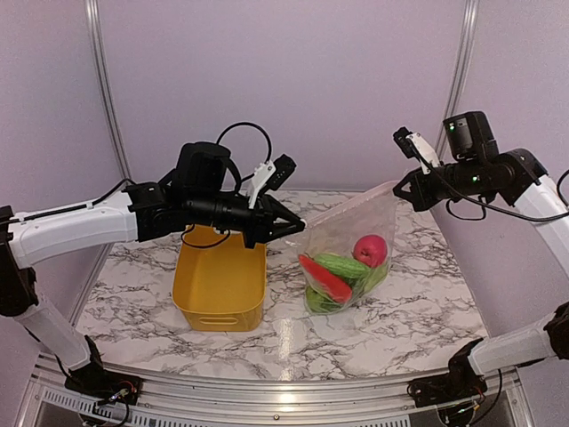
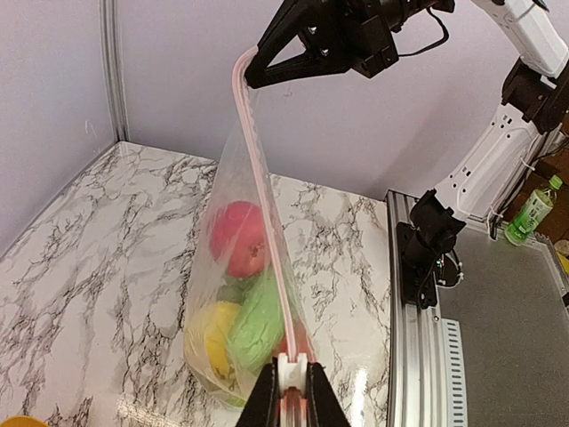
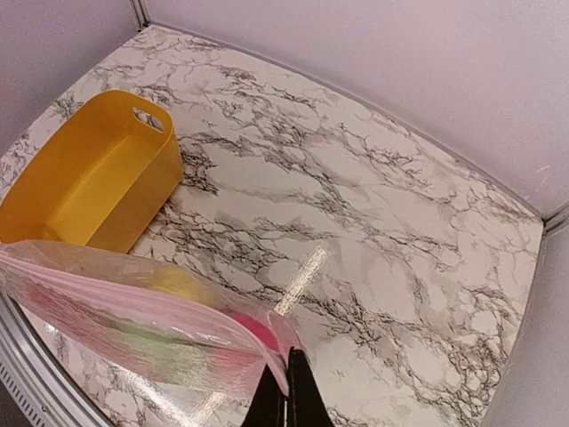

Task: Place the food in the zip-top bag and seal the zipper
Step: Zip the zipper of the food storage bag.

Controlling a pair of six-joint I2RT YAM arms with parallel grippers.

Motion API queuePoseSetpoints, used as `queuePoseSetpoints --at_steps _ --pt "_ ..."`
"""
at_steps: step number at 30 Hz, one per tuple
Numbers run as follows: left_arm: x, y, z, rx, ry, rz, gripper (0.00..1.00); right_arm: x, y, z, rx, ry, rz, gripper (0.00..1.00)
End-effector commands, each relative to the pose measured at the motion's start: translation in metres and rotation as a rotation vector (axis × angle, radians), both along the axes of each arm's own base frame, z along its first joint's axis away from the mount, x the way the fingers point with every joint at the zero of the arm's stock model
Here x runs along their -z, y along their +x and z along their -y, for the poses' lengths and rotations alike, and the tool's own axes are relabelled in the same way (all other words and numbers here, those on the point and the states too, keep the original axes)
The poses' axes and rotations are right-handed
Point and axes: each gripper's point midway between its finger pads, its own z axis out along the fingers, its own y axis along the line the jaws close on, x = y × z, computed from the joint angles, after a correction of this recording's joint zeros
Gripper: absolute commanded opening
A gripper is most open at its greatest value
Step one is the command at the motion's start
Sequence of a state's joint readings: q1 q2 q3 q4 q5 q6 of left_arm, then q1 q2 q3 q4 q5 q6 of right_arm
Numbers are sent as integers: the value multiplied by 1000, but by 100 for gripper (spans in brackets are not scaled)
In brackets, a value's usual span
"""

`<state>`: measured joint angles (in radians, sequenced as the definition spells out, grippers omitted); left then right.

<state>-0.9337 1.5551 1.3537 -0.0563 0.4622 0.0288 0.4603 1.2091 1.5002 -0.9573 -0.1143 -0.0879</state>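
My left gripper [image 1: 298,224] is clamped on the zipper [image 1: 351,203] at one end of the zip-top bag [image 1: 351,240], the pale strip pinched between both pads. My right gripper [image 1: 397,189] is clenched on the opposite end of the same strip and sits higher than the left. The zipper edge runs straight and taut between the two grips, rising from the left fingers toward the right. The bag body hangs below this line, between and beneath both sets of fingers. The food [image 1: 342,276] sits in the bottom of the bag, with a red apple [image 1: 370,250] uppermost on the right-gripper side and green pieces below it. I cannot tell whether the bag's lower edge touches the table [image 1: 418,302]. The yellow tub [image 1: 220,285] stands under the left gripper, its nearest rim just beside the bag but apart from it. Bare marble lies open below the right gripper, out to the side wall [image 1: 498,71]. The back wall [image 1: 284,80] stands well behind both grips.
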Motion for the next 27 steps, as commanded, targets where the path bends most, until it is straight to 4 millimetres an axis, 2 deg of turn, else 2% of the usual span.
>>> queuePoseSetpoints --at_steps 1,21,27 --pt "12 -11 -22 1 56 -57 0 -17 26 39 207 -31 96 0" --pt "21 -2 -28 -15 68 -75 0 -4 34 39 226 -36 71 0" --pt "21 12 -24 -54 44 -61 0 1 37 32 206 -19 61 0"
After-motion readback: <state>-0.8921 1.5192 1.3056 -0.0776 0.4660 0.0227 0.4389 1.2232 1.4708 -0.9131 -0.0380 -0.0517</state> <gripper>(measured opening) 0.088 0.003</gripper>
